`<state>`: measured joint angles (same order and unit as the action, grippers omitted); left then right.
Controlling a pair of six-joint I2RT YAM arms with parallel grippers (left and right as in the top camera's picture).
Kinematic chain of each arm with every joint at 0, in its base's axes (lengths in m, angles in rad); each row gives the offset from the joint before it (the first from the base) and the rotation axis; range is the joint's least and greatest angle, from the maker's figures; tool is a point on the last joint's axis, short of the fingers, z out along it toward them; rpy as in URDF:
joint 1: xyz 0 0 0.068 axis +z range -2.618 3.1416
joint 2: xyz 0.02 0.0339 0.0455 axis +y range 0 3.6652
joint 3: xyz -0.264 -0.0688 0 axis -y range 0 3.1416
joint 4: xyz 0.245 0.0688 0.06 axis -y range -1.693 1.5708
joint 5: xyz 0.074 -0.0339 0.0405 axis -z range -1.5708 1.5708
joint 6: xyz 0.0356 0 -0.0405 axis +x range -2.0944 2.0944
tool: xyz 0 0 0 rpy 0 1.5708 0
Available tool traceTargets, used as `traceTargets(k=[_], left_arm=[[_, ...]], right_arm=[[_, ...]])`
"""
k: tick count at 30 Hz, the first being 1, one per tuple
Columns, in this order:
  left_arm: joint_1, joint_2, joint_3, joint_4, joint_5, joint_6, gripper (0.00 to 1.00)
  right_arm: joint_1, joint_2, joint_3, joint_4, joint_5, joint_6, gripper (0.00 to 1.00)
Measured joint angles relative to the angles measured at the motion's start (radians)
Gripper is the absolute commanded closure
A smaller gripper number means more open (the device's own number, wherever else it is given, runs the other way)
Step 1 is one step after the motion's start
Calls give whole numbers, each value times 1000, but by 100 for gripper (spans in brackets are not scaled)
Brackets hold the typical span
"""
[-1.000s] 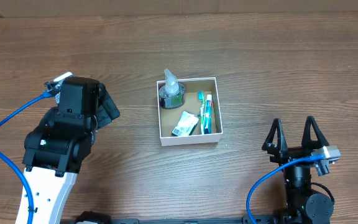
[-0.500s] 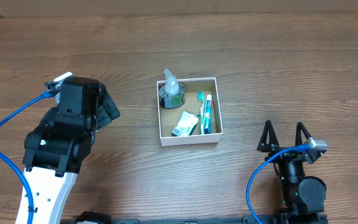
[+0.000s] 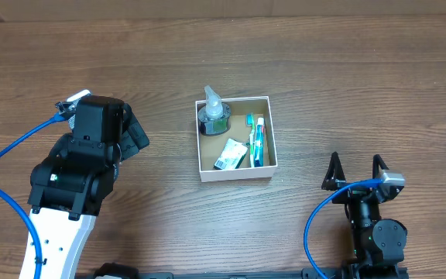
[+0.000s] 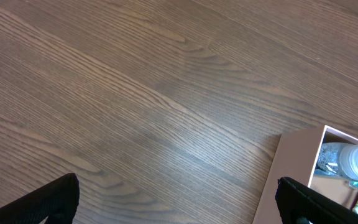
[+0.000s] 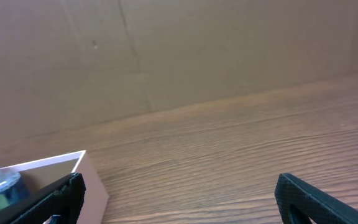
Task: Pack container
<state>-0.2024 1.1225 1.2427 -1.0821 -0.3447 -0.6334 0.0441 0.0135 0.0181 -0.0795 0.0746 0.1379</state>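
Though unclear overhead, left claw (image 4: 178, 180) wide near container (image 4: 291, 168); right claw (image 3: 355, 161) wide, both empty.

The container (image 3: 235, 176) is set mid-table (image 3: 347, 77), the left arm (image 3: 84, 159) well to its left, the right gripper (image 3: 355, 161) in front and to its right. Inside, a bottle (image 3: 213, 111) is stood in the rear-left corner, a packet (image 3: 230, 154) is laid near the front wall, and a toothbrush (image 3: 250, 139) and tube (image 3: 259, 144) along the right wall.

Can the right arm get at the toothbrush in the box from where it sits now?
Probably yes. The right gripper is open, nothing stands between it and the box, and the toothbrush lies uncovered beside its right wall.
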Motion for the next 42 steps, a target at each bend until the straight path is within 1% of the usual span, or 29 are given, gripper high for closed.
traceTargets(k=[36,39,42], left_arm=[[0,-2,0,0,0,0,0],[0,-26,0,0,0,0,0],[0,-113,0,0,0,0,0]], right_arm=[[-7,0,0,0,-8,-8,0],[-7,0,0,-1,-8,-8,0],[-7,0,0,-2,-9,-8,0]])
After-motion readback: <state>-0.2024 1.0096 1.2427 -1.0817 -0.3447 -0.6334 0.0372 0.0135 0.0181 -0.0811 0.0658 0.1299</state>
